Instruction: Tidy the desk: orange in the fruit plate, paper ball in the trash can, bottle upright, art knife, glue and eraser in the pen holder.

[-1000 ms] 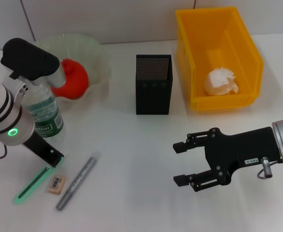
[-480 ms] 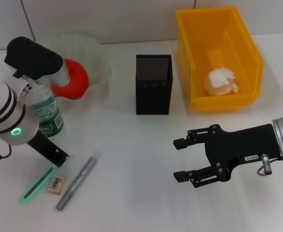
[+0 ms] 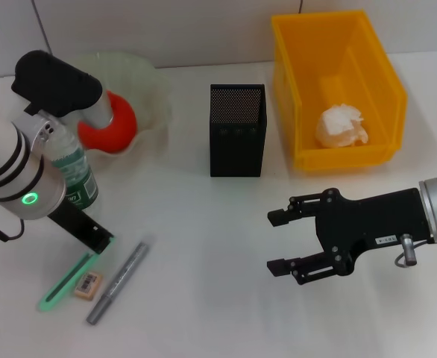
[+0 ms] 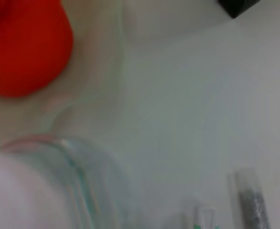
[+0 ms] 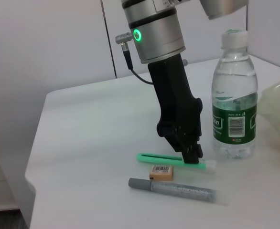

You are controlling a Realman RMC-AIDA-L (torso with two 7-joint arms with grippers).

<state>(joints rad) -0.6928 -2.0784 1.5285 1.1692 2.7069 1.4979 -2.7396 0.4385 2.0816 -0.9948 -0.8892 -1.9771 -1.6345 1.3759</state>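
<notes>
Now the left end effector (image 3: 99, 242), closed beside the upright clear plastic bottle (image 3: 75, 175), holds and moves the green art knife (image 3: 65, 282); right end effector (image 3: 280, 242) hovers open.

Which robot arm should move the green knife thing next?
Probably the left. Its end effector is closed on the slim green art knife, beside the upright clear plastic bottle. The right end effector hangs open, far off across the white table.
</notes>
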